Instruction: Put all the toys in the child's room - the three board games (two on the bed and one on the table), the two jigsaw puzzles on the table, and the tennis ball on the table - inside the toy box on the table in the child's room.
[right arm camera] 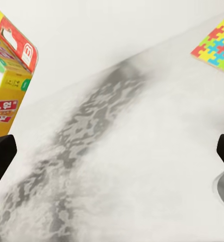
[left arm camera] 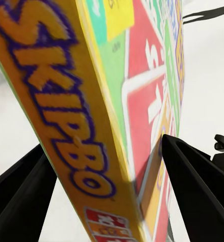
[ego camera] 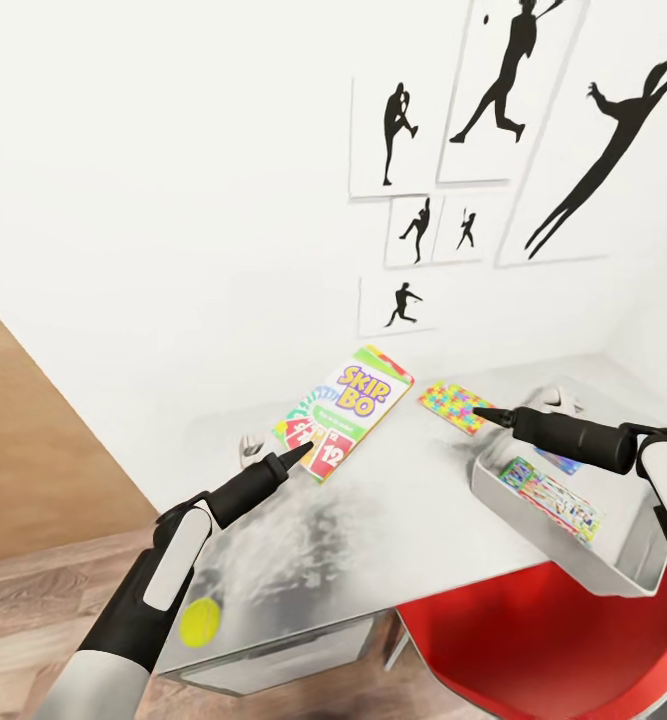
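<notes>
The Skip-Bo board game (ego camera: pixel 345 410) is tilted up off the table (ego camera: pixel 403 520), and my left gripper (ego camera: pixel 298 455) is shut on its near edge. In the left wrist view the box (left arm camera: pixel 91 101) stands edge-on between the two black fingers (left arm camera: pixel 192 191). My right gripper (ego camera: pixel 483 412) is open with nothing in it, its tip beside a jigsaw puzzle (ego camera: pixel 456 407) lying flat on the table. The toy box (ego camera: pixel 573 560) sits at the right and holds a multicolour sheet (ego camera: pixel 548 495) and a blue item (ego camera: pixel 558 460). The tennis ball (ego camera: pixel 200 620) rests near the table's front left edge, by my left forearm.
A red-seated chair (ego camera: pixel 543 650) stands under the table's front right edge. The white wall behind carries black baseball silhouette pictures (ego camera: pixel 493 90). Wood-plank floor (ego camera: pixel 33 480) lies to the left. The right wrist view looks over the bare mottled tabletop (right arm camera: pixel 122 126) between the Skip-Bo box (right arm camera: pixel 11 75) and the jigsaw puzzle (right arm camera: pixel 217 45).
</notes>
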